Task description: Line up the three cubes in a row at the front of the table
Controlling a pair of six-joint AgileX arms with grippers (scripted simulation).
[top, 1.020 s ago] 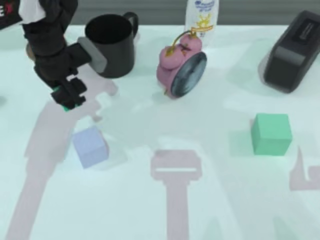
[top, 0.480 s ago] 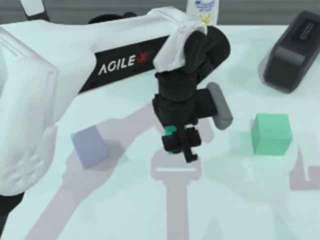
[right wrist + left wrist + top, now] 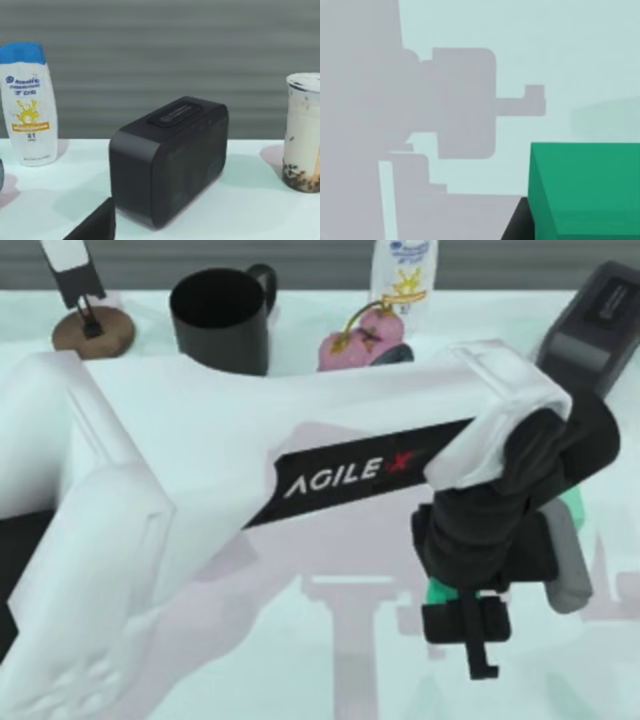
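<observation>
The left arm reaches across the worktop [image 3: 200, 680] from the top view's left, and its hand [image 3: 465, 625] hangs over the front right part, clamped on the small bright green cube [image 3: 440, 591]. In the left wrist view that cube [image 3: 585, 190] fills the near corner above the pale surface. Just beside the arm's black wrist, a sliver of the larger mint-green cube [image 3: 572, 508] shows; the arm hides most of it. The lavender-blue cube cannot be seen. Along the back stand a black mug [image 3: 222, 320], a pink alarm clock [image 3: 362, 335], a shampoo bottle [image 3: 402, 270], a black speaker [image 3: 590, 330] and a wooden-based stand [image 3: 90, 325]. The right wrist view faces the speaker, the bottle and a drink cup [image 3: 304, 132]. The right hand is out of sight.
</observation>
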